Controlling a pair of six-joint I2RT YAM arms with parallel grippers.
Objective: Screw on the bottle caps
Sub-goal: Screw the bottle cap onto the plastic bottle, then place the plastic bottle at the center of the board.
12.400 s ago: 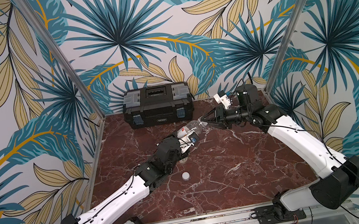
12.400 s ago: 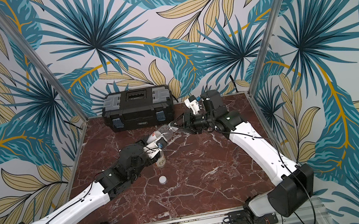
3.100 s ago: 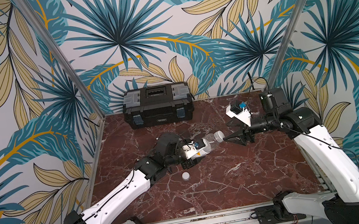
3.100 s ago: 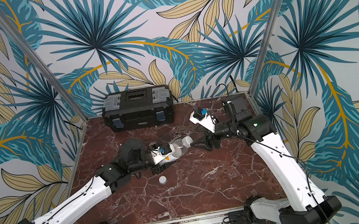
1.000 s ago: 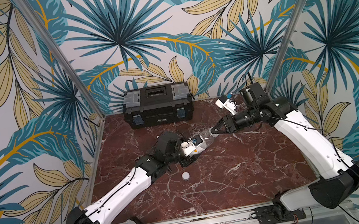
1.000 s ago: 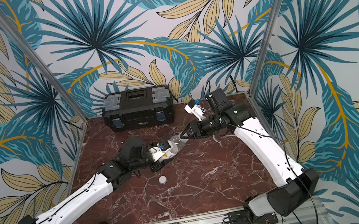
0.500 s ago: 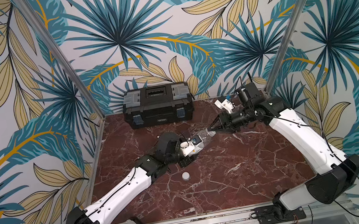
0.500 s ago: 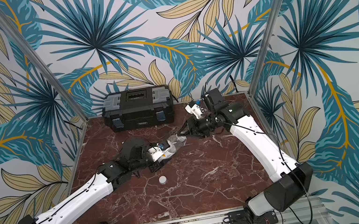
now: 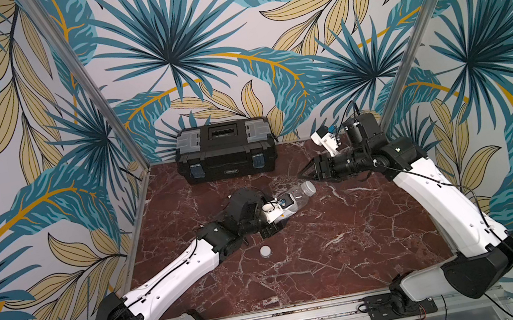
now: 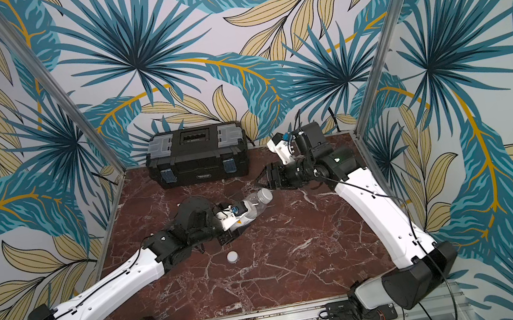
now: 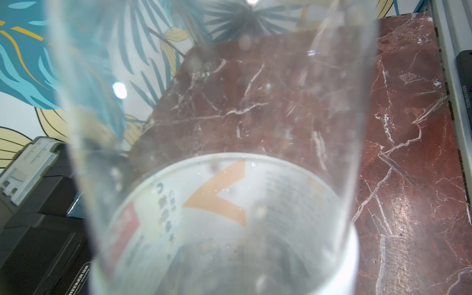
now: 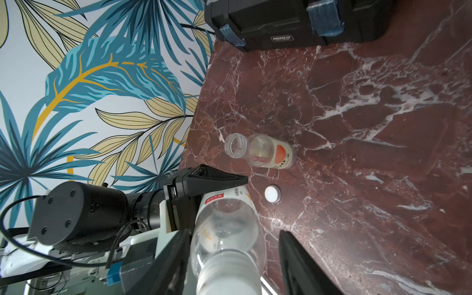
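Note:
My left gripper [image 9: 279,216] is shut on a clear bottle [image 9: 294,198] with a white and orange label and holds it tilted above the table. A white bottle cap [image 9: 308,187] sits on its neck. This bottle [image 11: 217,127] fills the left wrist view and hides the jaws there. My right gripper [image 9: 301,172] hangs just beyond the cap, open. In the right wrist view the cap [image 12: 227,277] lies between the spread fingers [image 12: 298,263], with a gap on one side. A second bottle [image 12: 265,153], uncapped and red-marked, lies on the table. A loose cap [image 9: 265,251] rests near it.
A black toolbox [image 9: 226,154] stands against the back wall. Metal frame posts [image 9: 83,80] rise at the table's back corners, and patterned walls close in both sides. The red marble table [image 9: 351,250] runs to the rail at the front.
My right gripper was shut on the cap at the bottle's neck. It has opened and drawn back a little. The cap stays on the bottle, and the left arm has hardly moved.

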